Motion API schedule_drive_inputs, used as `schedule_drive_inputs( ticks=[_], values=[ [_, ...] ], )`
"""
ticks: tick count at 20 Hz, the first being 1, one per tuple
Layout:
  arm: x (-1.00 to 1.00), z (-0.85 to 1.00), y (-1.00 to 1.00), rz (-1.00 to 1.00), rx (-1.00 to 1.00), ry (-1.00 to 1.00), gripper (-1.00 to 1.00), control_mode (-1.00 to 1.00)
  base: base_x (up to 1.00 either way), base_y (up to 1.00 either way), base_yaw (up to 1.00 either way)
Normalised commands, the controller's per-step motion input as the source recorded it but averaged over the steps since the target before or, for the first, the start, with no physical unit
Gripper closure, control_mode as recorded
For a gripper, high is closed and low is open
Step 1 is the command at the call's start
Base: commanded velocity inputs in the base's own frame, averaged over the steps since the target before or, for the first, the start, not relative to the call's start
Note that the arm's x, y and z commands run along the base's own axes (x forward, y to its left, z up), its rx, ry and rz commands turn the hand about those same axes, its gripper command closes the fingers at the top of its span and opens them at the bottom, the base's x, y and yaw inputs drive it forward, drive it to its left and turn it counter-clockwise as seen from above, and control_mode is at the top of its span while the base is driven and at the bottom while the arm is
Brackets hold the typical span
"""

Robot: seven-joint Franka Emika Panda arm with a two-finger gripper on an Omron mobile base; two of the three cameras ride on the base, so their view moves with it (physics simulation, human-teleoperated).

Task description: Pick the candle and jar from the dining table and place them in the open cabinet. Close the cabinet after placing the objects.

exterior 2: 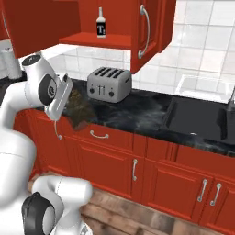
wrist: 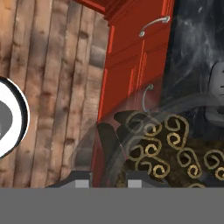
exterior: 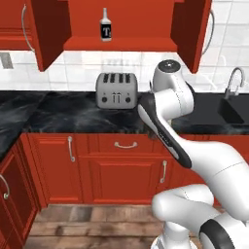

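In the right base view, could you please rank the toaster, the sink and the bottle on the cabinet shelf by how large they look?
1. sink, largest, though the picture's edge cuts it off.
2. toaster.
3. bottle, clearly smallest; it stands farther back, so some of that may be distance.

White tiled wall (exterior: 121, 68), wooden plank floor (exterior: 97, 223).

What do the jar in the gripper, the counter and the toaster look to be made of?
Jar: clear glass by its see-through wall, with dark contents and gold curls showing. Counter: polished black marble or similar stone, with white veins. Toaster: brushed grey metal, dull sheen, dark slots.
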Motion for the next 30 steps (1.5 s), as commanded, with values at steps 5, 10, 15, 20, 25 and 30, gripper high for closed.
schedule_drive_inputs(
  ticks=[5, 10, 15, 20, 25, 30],
  values=[
    [0.00, 0.00, 0.00, 0.00, 0.00, 0.00, 1.00, 1.00, 0.67, 0.43, -0.25],
    [0.00, 0.00, 0.00, 0.00, 0.00, 0.00, 1.00, 1.00, 0.59, 0.58, -0.23],
    [0.00, 0.00, 0.00, 0.00, 0.00, 0.00, 1.00, 1.00, 0.39, 0.43, -0.21],
    [0.00, 0.00, 0.00, 0.00, 0.00, 0.00, 1.00, 1.00, 0.43, 0.11, -0.19],
    [0.00, 0.00, 0.00, 0.00, 0.00, 0.00, 1.00, 1.00, 0.47, 0.10, -0.18],
    [0.00, 0.00, 0.00, 0.00, 0.00, 0.00, 1.00, 1.00, 0.52, 0.25, -0.15]
  ],
)
